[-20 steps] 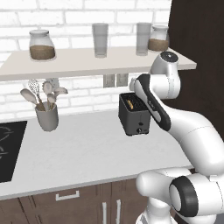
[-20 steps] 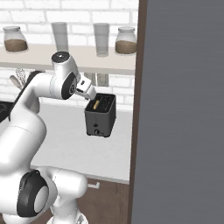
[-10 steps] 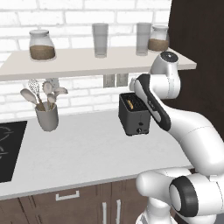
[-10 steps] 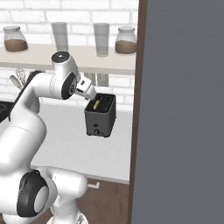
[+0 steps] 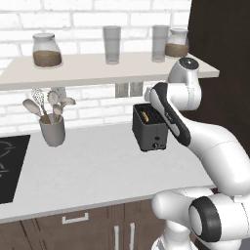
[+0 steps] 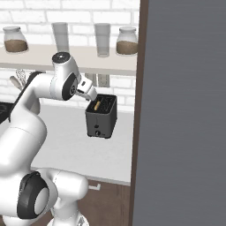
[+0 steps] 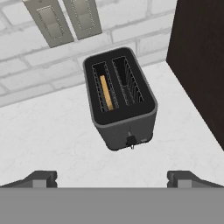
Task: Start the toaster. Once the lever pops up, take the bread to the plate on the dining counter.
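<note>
The black two-slot toaster stands on the white worktop against the brick wall. The bread sits low in its left slot as seen from the hand, showing just a golden edge. A small dark control sticks out of the grey front face. My gripper hovers above and slightly in front of the toaster, open, its fingertips wide apart and holding nothing. In the right base view the hand hangs just above the toaster's top left. The plate and the dining counter are out of view.
A tall dark cabinet stands right beside the toaster. A grey utensil cup and a black cooktop lie to the left. The shelf with jars and glasses overhangs the worktop. Wall outlets sit behind the toaster.
</note>
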